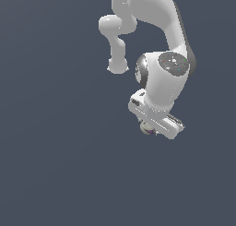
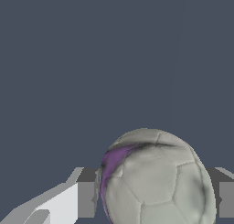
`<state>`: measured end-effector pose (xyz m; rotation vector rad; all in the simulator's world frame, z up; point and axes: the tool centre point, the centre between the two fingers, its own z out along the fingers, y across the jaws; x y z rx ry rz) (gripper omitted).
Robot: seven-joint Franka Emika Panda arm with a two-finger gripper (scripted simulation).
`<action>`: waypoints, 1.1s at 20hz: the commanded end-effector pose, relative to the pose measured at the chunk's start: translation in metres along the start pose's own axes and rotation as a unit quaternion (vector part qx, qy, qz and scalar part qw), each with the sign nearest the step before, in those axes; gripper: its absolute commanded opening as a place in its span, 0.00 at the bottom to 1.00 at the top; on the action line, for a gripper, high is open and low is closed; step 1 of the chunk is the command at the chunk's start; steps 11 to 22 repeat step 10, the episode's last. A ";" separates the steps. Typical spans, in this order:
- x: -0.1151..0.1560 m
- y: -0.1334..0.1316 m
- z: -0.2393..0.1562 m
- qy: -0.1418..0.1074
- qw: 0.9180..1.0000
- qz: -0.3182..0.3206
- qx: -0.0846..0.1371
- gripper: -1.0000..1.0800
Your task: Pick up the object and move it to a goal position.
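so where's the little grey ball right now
The round grey-white ball with purple patches sits between the white fingers; in the exterior view it peeks out beneath the gripper, right of centre.

From my end the only thing that could be carrying anything is a flat slate-blue ground (image 1: 55, 174), and it fills the exterior view from edge to edge with the same dull matte tone. The wrist view is the same story: that plain dark blue-grey (image 2: 91, 58) takes up the whole backdrop, maybe a hair different in shade toward one side. The object (image 1: 148, 127) is the one candidate for lying on it, but honestly I can't tell from either camera whether it touches the ground.
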<state>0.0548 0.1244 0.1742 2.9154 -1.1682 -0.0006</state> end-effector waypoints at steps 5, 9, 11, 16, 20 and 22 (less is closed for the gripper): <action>0.000 -0.017 -0.010 0.000 1.000 0.000 0.000 0.00; 0.000 -0.021 -0.012 0.000 1.000 0.000 0.000 0.00; 0.000 -0.021 -0.012 0.000 1.000 0.000 0.000 0.00; 0.000 -0.021 -0.012 0.000 1.000 0.000 0.000 0.00; 0.000 -0.021 -0.012 0.000 1.000 0.000 0.000 0.00; 0.000 -0.021 -0.012 0.000 1.000 0.000 0.000 0.00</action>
